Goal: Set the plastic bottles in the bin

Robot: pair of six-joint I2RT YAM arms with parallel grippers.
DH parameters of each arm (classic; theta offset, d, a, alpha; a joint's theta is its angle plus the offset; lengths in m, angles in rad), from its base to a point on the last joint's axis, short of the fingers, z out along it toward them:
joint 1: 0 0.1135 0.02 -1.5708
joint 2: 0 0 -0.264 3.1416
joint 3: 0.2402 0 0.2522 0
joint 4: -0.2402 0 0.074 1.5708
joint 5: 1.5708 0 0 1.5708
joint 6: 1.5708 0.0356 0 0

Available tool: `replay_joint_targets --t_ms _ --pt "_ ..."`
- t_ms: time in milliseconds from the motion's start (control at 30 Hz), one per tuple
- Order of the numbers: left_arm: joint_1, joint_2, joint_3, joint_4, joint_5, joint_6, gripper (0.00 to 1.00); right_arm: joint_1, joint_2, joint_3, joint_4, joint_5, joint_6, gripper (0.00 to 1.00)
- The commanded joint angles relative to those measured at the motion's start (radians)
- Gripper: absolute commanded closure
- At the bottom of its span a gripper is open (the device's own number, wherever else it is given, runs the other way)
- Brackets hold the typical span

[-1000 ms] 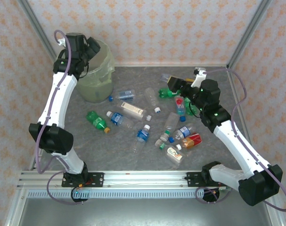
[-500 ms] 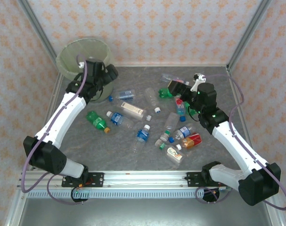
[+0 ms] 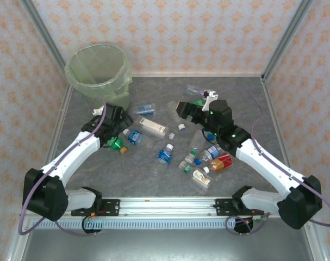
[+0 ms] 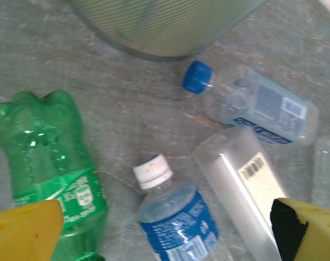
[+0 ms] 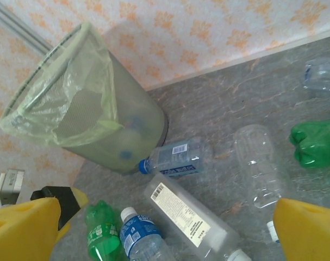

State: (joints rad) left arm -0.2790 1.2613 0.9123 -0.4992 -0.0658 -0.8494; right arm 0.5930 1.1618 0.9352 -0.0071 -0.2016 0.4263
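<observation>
Left fingers (image 4: 23, 231) spread wide and empty, low over plastic bottles (image 3: 165, 155) scattered on the grey tabletop (image 3: 251, 103). Between them, a blue-labelled white-capped bottle (image 4: 178, 223). Partly beneath one finger, a green bottle (image 4: 45, 157); just beside the other, a clear square bottle (image 4: 246, 182) with a barcode. Beyond, a blue-capped clear bottle (image 4: 257, 103) lying close to the pale-green bin (image 4: 165, 27), upright at the far left corner. Right fingers (image 5: 23, 228) equally wide and empty, the same square bottle between them, a round clear bottle (image 5: 257, 157) and a second green bottle (image 5: 317, 144) farther off.
</observation>
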Motion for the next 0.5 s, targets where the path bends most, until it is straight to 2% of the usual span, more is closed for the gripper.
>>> replay_joint_targets --t_ms 0,200,467 --pt "0.049 0.024 -0.035 -0.007 -0.032 -0.018 0.01 0.035 0.043 0.081 0.024 0.044 -0.03 0.0" --pt "0.125 0.068 -0.094 0.0 -0.013 -0.008 0.01 0.07 0.087 0.136 0.016 0.052 -0.052 0.0" --pt "0.193 0.098 -0.19 0.118 0.045 0.029 0.06 0.09 0.107 0.14 0.022 0.037 -0.053 0.0"
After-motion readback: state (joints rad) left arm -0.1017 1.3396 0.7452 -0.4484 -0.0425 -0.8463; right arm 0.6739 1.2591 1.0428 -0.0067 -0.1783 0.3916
